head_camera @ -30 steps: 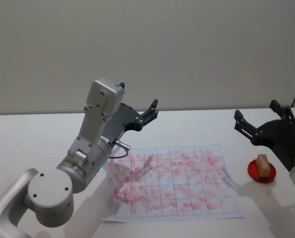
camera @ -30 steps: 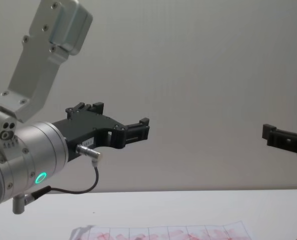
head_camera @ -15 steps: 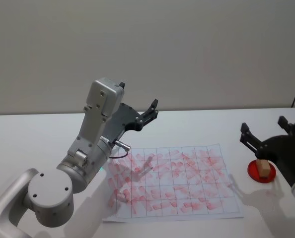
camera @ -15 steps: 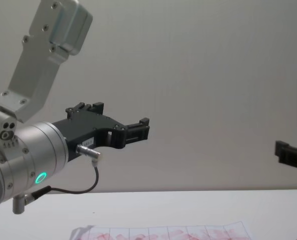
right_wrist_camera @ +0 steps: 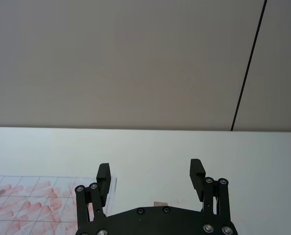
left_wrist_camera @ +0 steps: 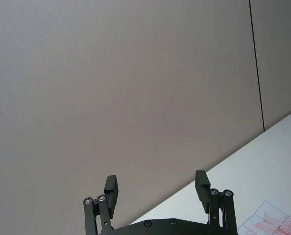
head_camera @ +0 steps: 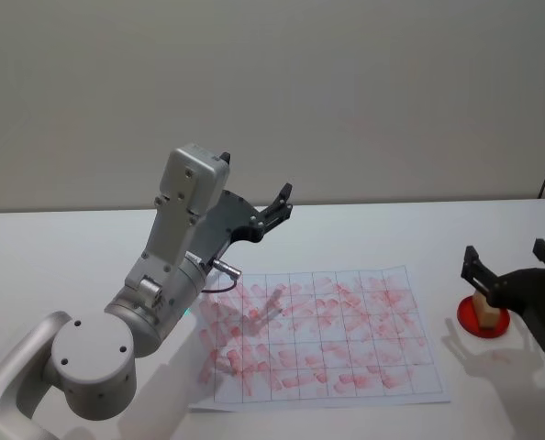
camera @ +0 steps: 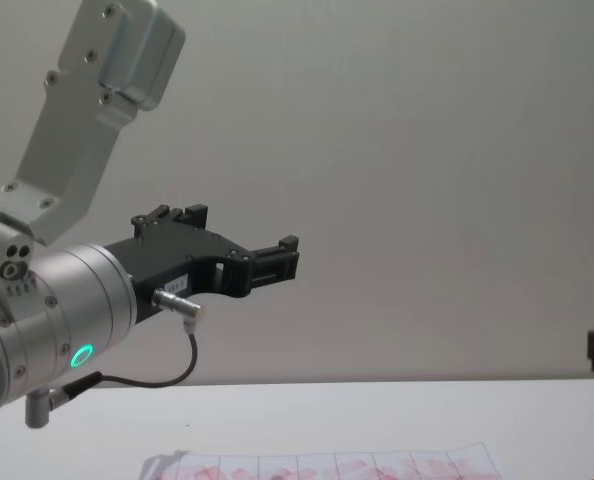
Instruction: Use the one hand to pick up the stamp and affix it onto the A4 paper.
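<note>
The stamp [head_camera: 482, 307], a small tan wooden block, stands upright in a red dish [head_camera: 464, 321] at the right of the table. My right gripper [head_camera: 504, 251] hangs open well above it, level and clear of the block. From the right wrist camera, that gripper [right_wrist_camera: 150, 171] is spread wide, with a sliver of the stamp [right_wrist_camera: 159, 202] showing below it. The A4 paper [head_camera: 328, 339], gridded and smeared with red-pink marks, lies mid-table, left of the dish. My left gripper [head_camera: 283, 203] is parked, raised and open, above the paper's far left corner.
The large silver left arm [head_camera: 162, 275] rises over the paper's left side. A white wall stands behind the white table [head_camera: 392, 229]. The dish sits close to the paper's right edge.
My right gripper has come down and moved right, from above and behind the dish to nearer the stamp but still above it. The left arm, paper and stamp have not moved.
</note>
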Controlling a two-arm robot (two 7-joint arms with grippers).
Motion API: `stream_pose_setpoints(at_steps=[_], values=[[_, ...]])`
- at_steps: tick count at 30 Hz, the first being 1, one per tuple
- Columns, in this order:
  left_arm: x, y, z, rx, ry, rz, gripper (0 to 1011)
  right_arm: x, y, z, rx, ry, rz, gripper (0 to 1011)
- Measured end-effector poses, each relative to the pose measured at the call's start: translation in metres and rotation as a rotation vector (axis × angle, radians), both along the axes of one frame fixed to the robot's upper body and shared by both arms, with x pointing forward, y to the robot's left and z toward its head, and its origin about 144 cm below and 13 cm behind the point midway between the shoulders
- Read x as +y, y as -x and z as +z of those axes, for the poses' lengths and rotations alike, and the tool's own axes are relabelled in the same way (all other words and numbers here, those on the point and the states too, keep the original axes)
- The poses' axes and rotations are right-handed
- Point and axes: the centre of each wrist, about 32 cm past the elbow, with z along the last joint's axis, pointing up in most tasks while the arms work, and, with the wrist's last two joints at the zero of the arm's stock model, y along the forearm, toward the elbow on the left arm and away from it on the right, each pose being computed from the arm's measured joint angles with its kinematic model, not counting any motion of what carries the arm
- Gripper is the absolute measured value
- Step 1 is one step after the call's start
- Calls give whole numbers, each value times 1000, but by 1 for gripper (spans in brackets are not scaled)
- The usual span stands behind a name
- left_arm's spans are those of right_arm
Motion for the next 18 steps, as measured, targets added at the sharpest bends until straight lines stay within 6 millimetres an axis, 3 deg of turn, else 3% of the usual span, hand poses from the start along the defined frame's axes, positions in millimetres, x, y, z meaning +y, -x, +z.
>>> stream_pose_setpoints(at_steps=[18], values=[[0, 0, 0, 0, 0, 0, 1001, 0, -9, -22, 152, -19, -27, 1001]])
